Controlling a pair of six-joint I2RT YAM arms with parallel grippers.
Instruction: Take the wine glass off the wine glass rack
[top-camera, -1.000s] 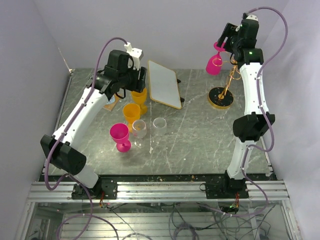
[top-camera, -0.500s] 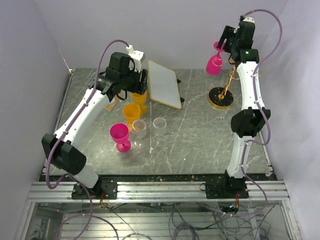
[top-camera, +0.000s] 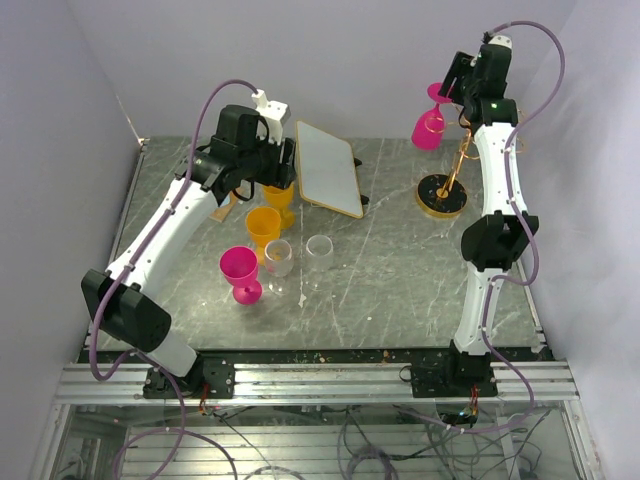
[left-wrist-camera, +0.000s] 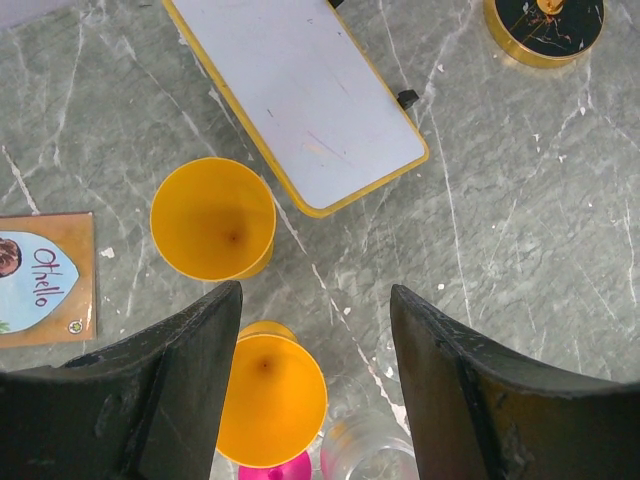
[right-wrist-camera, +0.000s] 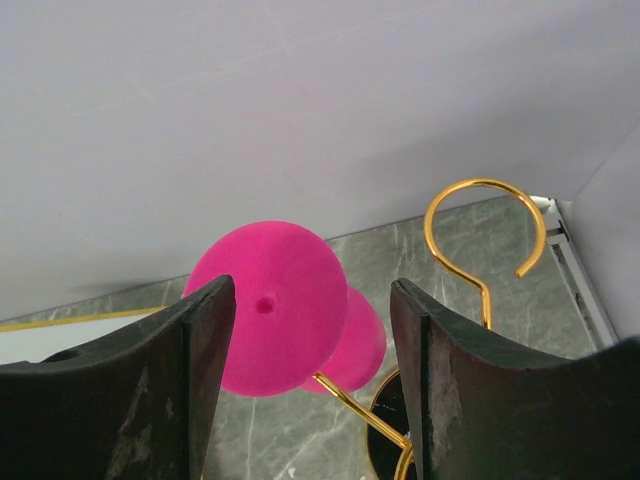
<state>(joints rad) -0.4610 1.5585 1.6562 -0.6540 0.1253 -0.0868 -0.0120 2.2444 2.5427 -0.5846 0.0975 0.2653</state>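
A pink wine glass (top-camera: 430, 122) hangs upside down from the gold wire rack (top-camera: 458, 160), whose round dark base (top-camera: 441, 194) stands at the back right of the table. In the right wrist view the glass's pink foot (right-wrist-camera: 270, 305) rests on a gold arm (right-wrist-camera: 362, 410), with an empty gold loop (right-wrist-camera: 487, 225) to the right. My right gripper (right-wrist-camera: 312, 390) is open just above and behind the foot, not touching it. My left gripper (left-wrist-camera: 312, 400) is open and empty, high over the cups at the left.
Two orange goblets (left-wrist-camera: 212, 217) (left-wrist-camera: 270, 398), a pink goblet (top-camera: 240, 272) and two clear cups (top-camera: 279, 256) (top-camera: 319, 250) stand at centre left. A white gold-framed board (top-camera: 328, 167) lies at the back middle. A card (left-wrist-camera: 45, 279) lies at the left. Walls close in on the rack.
The right arm's elbow has swung a little leftward and the wrist has shifted slightly by the pink glass. The left arm has barely moved.
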